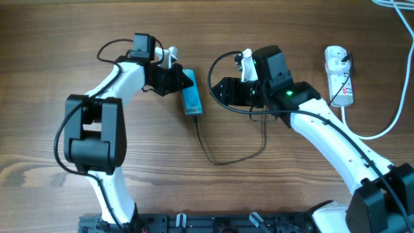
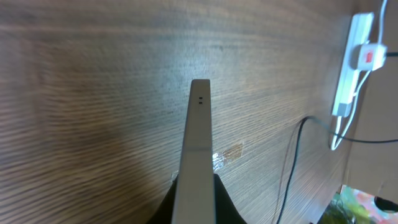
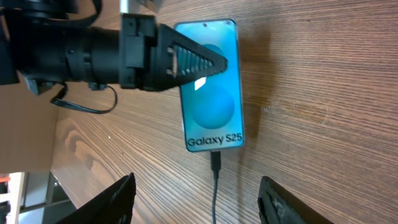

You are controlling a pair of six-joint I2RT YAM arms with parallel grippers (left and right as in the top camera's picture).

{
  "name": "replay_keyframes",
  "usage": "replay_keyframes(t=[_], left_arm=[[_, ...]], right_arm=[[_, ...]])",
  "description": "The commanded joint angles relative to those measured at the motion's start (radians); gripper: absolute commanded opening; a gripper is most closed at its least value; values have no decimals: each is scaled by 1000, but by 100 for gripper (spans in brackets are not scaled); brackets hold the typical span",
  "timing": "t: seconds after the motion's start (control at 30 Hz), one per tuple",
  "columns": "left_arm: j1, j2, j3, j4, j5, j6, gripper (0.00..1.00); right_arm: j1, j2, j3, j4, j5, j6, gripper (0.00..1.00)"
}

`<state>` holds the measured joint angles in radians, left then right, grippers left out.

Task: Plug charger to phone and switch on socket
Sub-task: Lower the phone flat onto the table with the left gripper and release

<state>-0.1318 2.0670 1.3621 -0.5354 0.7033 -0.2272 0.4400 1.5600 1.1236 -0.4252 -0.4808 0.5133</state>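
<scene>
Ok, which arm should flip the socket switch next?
Right. The right gripper is open and free, and the socket lies on that side; the left gripper is clamped on the phone.

The phone [image 3: 211,106], beneath the black ribbed finger of the left end effector [image 1: 176,79], shows a light-blue screen with a teal oval and dark "Galaxy S25" lettering. The charger [image 3: 214,186], plugged into the phone, is black. Beyond the right end effector, the socket [image 1: 339,76] is white with a red mark, and the surface [image 1: 272,194] is brown wood grain.
</scene>
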Motion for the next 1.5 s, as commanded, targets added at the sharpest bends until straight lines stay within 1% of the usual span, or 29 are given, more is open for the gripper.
replay_keyframes(t=[0.0,0.2,0.23,0.33,0.37,0.5,0.6,0.7,0.77,0.8,0.83,0.93,1.03,1.17,1.23,1.27,1.33,1.4,1.47], left_arm=[[-24,37,-4,-19,9,-16,4],[-35,77,-4,-34,-2,-17,4],[-35,77,-4,-33,-2,-17,8],[-35,77,-4,-40,-18,-17,25],[-35,77,-4,-45,-36,-17,28],[-35,77,-4,-52,-59,-17,30],[-35,77,-4,-57,-78,-17,37],[-35,77,-4,-76,-132,-17,40],[-35,77,-4,-89,-179,-17,45],[-35,77,-4,-98,-206,-17,49],[-35,77,-4,-113,-261,-24,53],[-35,77,-4,-154,-423,-45,59],[-35,77,-4,-165,-509,-51,63],[-35,77,-4,-164,-516,-74,65],[-35,77,-3,-166,-515,-75,69],[-35,74,-2,-180,-515,-81,72],[-35,63,-1,-196,-515,-81,72],[-35,26,0,-207,-522,-80,72],[-35,-61,0,-216,-523,-80,72]], right_arm=[[-3,-12,13,-13,23,-18,64],[-3,-12,13,-44,49,-21,64],[-3,-12,13,-44,52,-20,64],[-2,-12,13,-44,57,-21,64],[-2,-12,13,-45,60,-21,64],[-2,-12,13,-45,64,-21,64],[-2,-12,13,-46,65,-24,64],[-2,-12,13,-48,67,-42,64],[-2,-12,13,-48,67,-42,64],[-2,-12,13,-48,67,-42,64],[-2,-12,13,-48,67,-42,64],[-2,-12,13,-47,68,-43,64],[-2,-12,13,-47,68,-43,65],[-2,-12,13,-49,68,-44,65],[-2,-12,13,-56,83,-46,66],[-2,-12,13,-58,86,-86,69],[-2,-12,13,-66,88,-132,71],[-2,-12,13,-87,103,-151,73],[-2,-12,13,-116,127,-152,74]])
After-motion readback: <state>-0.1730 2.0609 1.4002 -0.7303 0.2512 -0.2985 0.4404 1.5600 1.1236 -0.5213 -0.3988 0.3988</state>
